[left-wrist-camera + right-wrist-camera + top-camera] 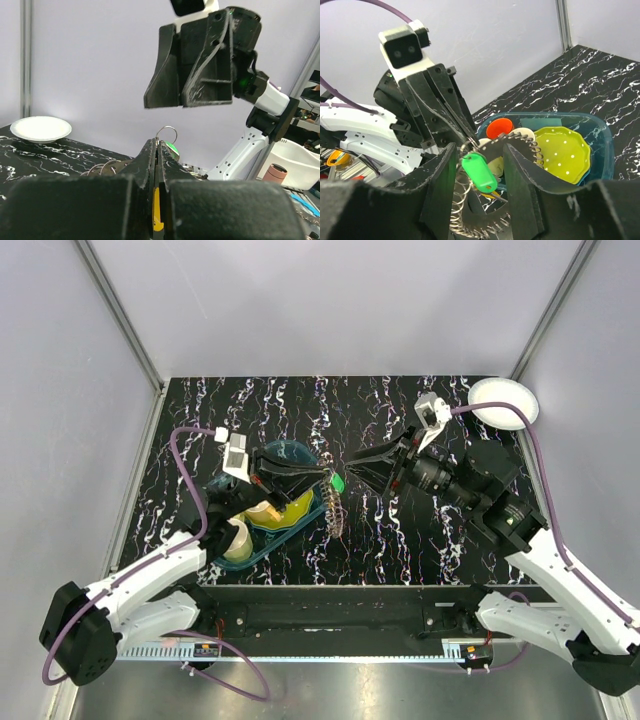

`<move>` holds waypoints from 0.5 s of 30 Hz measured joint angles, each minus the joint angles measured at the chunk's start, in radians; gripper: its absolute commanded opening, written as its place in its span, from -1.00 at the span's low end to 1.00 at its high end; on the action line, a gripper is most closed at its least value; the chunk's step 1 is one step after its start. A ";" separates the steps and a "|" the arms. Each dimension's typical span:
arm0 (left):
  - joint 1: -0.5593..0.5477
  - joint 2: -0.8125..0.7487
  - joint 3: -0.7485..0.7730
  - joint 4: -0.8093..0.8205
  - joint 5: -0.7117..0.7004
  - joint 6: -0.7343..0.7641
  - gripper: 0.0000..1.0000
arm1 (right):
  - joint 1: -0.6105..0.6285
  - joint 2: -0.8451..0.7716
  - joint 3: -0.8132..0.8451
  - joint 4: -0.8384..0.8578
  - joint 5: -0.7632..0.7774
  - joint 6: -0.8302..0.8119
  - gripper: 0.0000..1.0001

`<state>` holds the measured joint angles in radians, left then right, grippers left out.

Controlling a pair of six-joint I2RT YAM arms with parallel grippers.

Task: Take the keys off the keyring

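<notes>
The keyring (335, 512) is a floppy loop of spring-like coil, hanging over the table beside the teal tray (262, 548). My left gripper (324, 475) is shut on its top, where a small silver ring (166, 132) and a green key tag (339, 482) hang. In the right wrist view the loop (522, 143) curves down behind the green tag (480, 173). My right gripper (479, 150) is open, its fingers (439, 172) just short of the tag and touching nothing. It faces the left gripper (156, 146) from the right (352, 468).
The teal tray (601, 134) holds a yellow-green dotted plate (563, 152), an orange cup (499, 127) and cream cups. A white plate (503, 401) sits at the far right corner of the black marbled table (300, 405). Grey walls stand on three sides.
</notes>
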<state>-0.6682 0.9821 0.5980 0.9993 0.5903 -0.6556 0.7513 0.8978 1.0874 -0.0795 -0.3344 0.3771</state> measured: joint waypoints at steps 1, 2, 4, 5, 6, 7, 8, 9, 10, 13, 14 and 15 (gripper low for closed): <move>0.000 -0.003 -0.011 0.005 -0.011 0.009 -1.00 | 0.006 0.006 0.016 -0.005 0.007 -0.008 -0.06; 0.000 -0.004 -0.016 0.004 -0.017 0.016 -1.00 | 0.011 0.010 0.025 -0.008 0.011 -0.015 -0.06; 0.000 -0.005 -0.018 0.002 -0.024 0.031 -1.00 | 0.032 0.021 0.050 -0.022 0.024 -0.030 -0.06; 0.000 -0.005 -0.018 0.001 -0.028 0.039 -1.00 | 0.043 0.029 0.061 -0.026 0.031 -0.038 -0.07; 0.000 -0.006 -0.018 0.000 -0.031 0.045 -1.00 | 0.054 0.037 0.073 -0.031 0.037 -0.045 -0.07; 0.000 -0.005 -0.018 -0.001 -0.032 0.051 -1.00 | 0.066 0.046 0.081 -0.032 0.042 -0.055 -0.08; 0.000 -0.006 -0.018 -0.003 -0.034 0.057 -1.00 | 0.078 0.055 0.089 -0.035 0.051 -0.063 -0.10; 0.000 -0.006 -0.018 -0.005 -0.036 0.061 -1.00 | 0.090 0.065 0.097 -0.044 0.063 -0.071 -0.11; 0.000 -0.007 -0.018 -0.009 -0.038 0.065 -1.00 | 0.101 0.074 0.102 -0.050 0.073 -0.079 -0.12; 0.000 -0.015 -0.018 -0.032 -0.038 0.084 -1.00 | 0.137 0.099 0.114 -0.086 0.127 -0.106 -0.16; 0.000 -0.018 -0.018 -0.037 -0.038 0.087 -1.00 | 0.147 0.106 0.116 -0.096 0.146 -0.114 -0.17; 0.000 -0.021 -0.018 -0.043 -0.038 0.092 -1.00 | 0.155 0.112 0.117 -0.109 0.169 -0.122 -0.20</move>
<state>-0.6682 0.9607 0.5797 0.9562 0.5526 -0.5636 0.9066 1.0100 1.2049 -0.1883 -0.1658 0.2550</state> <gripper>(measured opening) 0.005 0.428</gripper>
